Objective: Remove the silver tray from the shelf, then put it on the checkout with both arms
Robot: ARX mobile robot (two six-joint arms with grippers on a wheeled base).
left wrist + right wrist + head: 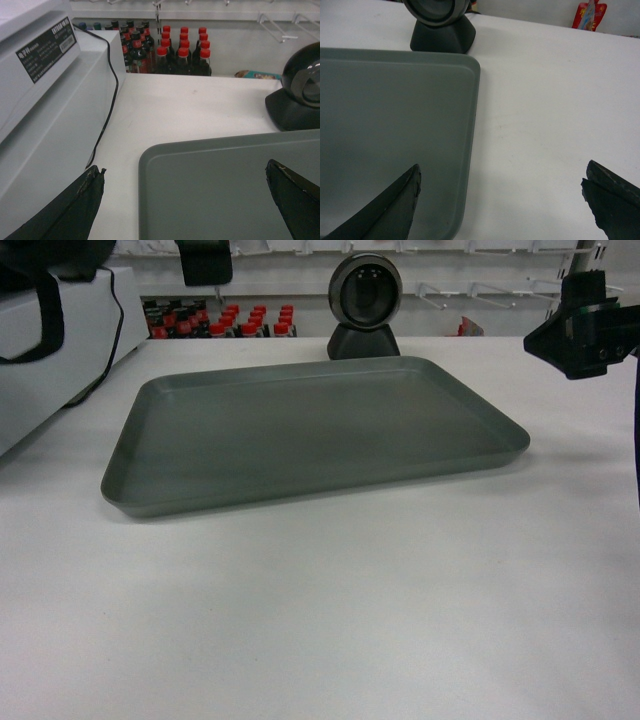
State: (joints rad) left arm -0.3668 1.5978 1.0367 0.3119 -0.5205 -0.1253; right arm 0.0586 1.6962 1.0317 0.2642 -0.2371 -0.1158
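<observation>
Placement looks done: large matte grey-silver tray [315, 435] lies flat on the white bench [330, 620], before the round dark-lensed scanner [365, 302]. Both arms' fingers [67, 207] [382, 210] spread wide, gripping nothing; next, retreat clear

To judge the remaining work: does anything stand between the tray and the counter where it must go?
Nothing visible does. The tray already lies flat on the white counter, in front of the round scanner. Both arms' jaws are open and hold nothing.
</observation>
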